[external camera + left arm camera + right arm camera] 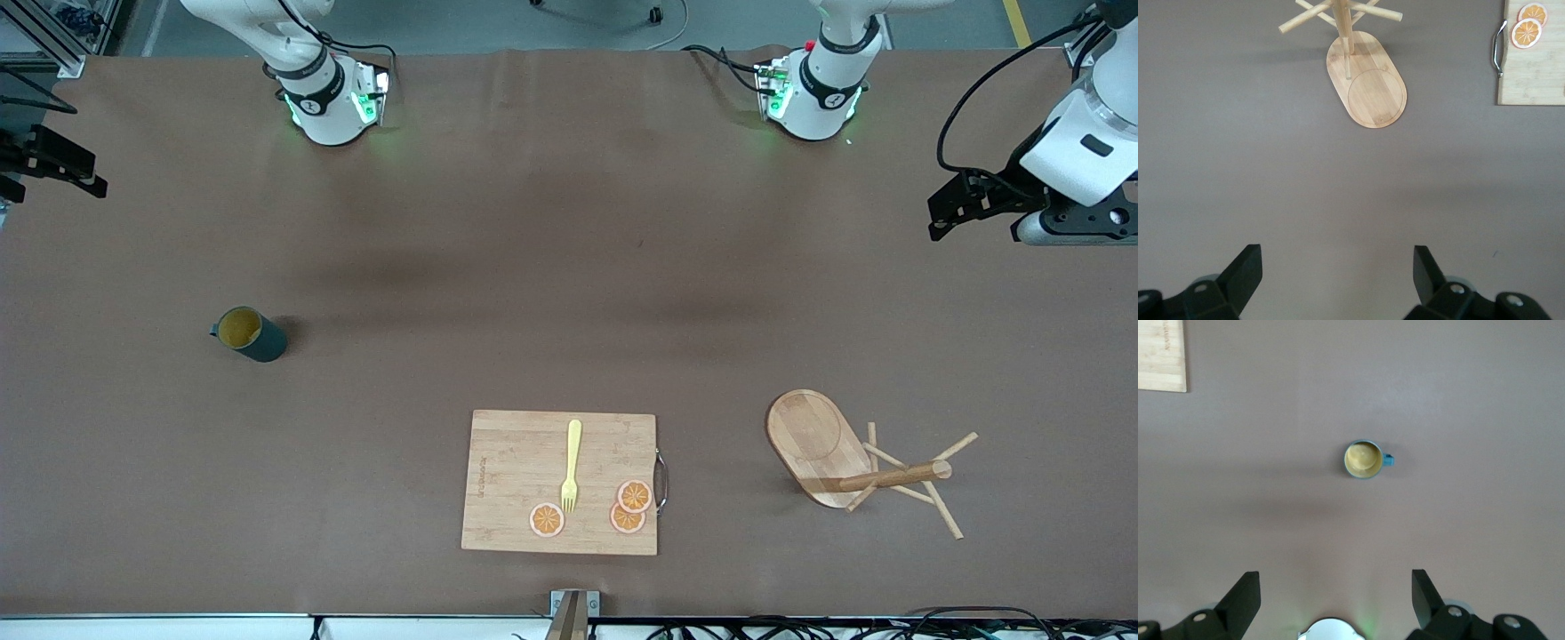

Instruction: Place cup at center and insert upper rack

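Upright, ribbed teal cup

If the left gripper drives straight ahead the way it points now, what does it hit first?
Probably bare table. The open left gripper points down at empty mat, with the upper rack standing off ahead of that line. Depth is hard to judge from here.

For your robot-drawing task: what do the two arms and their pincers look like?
Both arms are glossy white with black joint bands, green lights at the bases and black cables. The left pincer is black, on a white wrist with a grey camera. The right pincer is black too. Each has two dark wedge-shaped fingers.
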